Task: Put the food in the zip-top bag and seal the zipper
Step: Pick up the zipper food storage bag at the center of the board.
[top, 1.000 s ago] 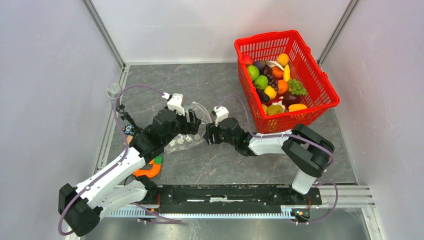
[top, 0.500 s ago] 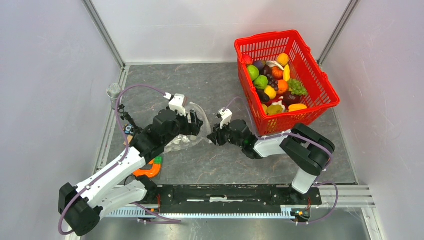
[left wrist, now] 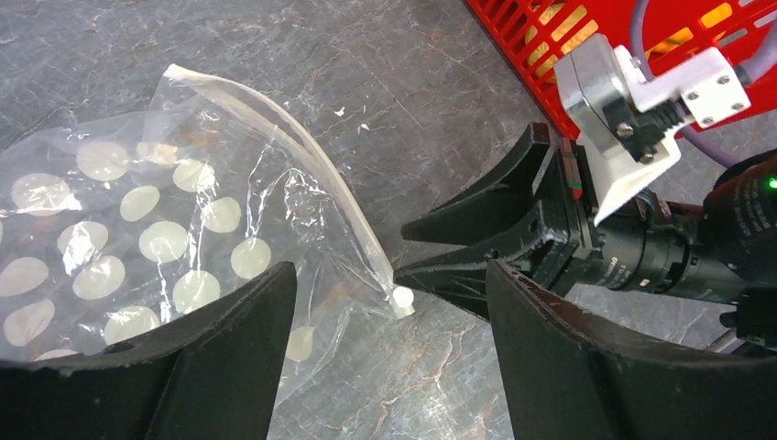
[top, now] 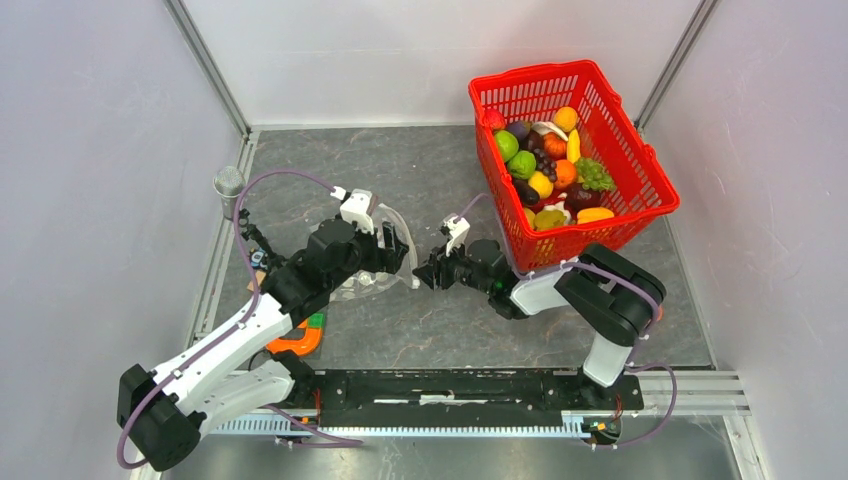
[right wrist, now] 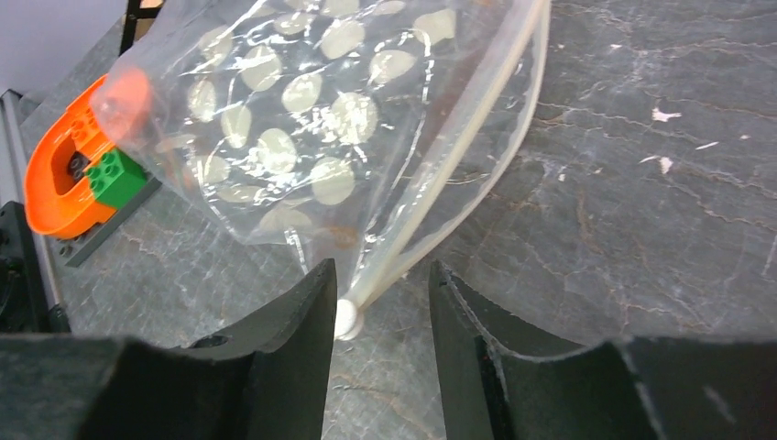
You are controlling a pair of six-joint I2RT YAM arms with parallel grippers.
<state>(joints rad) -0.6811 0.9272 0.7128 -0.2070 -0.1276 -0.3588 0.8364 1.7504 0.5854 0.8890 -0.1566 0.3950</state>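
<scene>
Bag (left wrist: 165, 238) lies on the bench (top: 400, 160) left of the basket (top: 575, 240), which holds the food (top: 545, 165). Right hand (right wrist: 380, 275), jaws apart, straddles the zipper (right wrist: 423, 220) end, probably to pinch it; left hand (left wrist: 392, 275) hangs spread above.

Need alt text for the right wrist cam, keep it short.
The right gripper's two black fingers stand apart at the bottom, with the end of the zipper running down between them, its white tip by one finger. The clear dotted bag fills the upper left above a grey table; an orange toy with a green block lies far left.
</scene>
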